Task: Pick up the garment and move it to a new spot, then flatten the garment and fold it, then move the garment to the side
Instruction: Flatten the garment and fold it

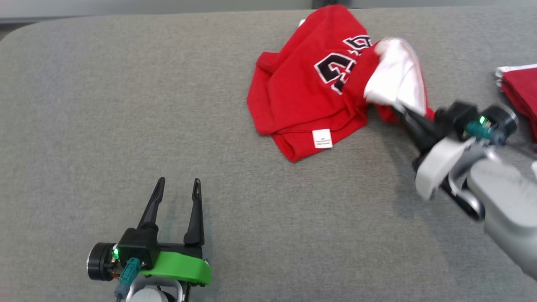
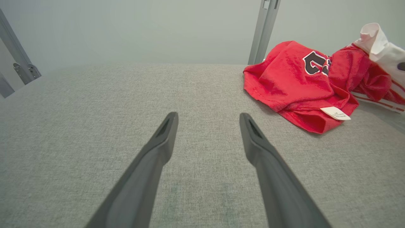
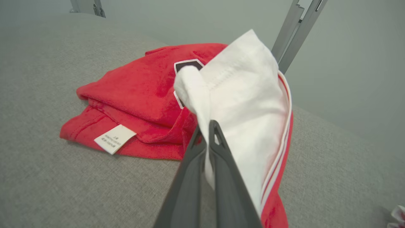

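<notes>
The garment (image 1: 306,88) is a red jersey with black-and-white lettering, a white panel and a white care label, lying crumpled at the far middle of the grey surface. My right gripper (image 1: 403,112) is shut on the jersey's white panel, which stands lifted above the red heap (image 3: 142,91). In the right wrist view the gripper (image 3: 207,128) has its fingers pressed together with white cloth pinched between them. My left gripper (image 1: 178,184) stands open at the near left, nothing between its fingers. The left wrist view has the gripper (image 2: 208,118) well left of the garment (image 2: 294,82).
The work surface (image 1: 126,126) is a wide grey fabric top. A folded red-and-white garment pile (image 1: 520,92) lies at the far right edge. Metal frame posts (image 2: 264,28) rise behind the surface.
</notes>
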Tool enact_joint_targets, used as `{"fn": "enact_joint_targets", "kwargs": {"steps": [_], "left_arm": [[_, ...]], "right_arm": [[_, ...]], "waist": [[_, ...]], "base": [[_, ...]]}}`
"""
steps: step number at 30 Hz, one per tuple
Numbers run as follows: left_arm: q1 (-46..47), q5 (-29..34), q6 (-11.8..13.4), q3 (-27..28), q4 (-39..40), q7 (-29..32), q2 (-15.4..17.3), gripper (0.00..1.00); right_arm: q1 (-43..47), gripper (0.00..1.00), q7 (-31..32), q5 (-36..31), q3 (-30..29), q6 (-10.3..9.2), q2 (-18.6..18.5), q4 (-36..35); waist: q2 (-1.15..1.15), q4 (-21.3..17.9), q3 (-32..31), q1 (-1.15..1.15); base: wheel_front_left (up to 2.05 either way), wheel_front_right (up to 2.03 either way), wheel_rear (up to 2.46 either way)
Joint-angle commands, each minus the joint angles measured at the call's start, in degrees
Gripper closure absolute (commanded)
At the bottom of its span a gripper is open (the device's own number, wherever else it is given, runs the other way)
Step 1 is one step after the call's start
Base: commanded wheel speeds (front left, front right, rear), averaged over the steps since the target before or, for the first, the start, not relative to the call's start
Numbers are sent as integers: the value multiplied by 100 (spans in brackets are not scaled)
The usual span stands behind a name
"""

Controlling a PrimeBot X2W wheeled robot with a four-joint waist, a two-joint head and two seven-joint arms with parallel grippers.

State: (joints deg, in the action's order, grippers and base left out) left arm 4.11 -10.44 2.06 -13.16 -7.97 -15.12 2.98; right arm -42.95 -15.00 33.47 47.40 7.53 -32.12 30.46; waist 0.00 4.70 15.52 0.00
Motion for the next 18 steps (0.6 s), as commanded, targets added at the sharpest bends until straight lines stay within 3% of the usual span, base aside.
{"fn": "enact_joint_targets", "kwargs": {"steps": [1,8,18], "left_arm": [[-74,34,-15,35,5,-3,42,0],[-120,80,-61,85,7,-3,50,0],[-214,108,-83,165,28,-3,60,0]], "right_arm": [[200,100,-18,59,293,-8,-208,-314],[624,100,125,468,1614,-8,-844,-1217],[692,100,121,697,2495,-8,-1662,-2213]], "waist": [[0,-346,-262,0],[0,-601,-377,0],[0,-759,-474,0]], "base": [[0,0,0],[0,0,0],[0,0,0]]}}
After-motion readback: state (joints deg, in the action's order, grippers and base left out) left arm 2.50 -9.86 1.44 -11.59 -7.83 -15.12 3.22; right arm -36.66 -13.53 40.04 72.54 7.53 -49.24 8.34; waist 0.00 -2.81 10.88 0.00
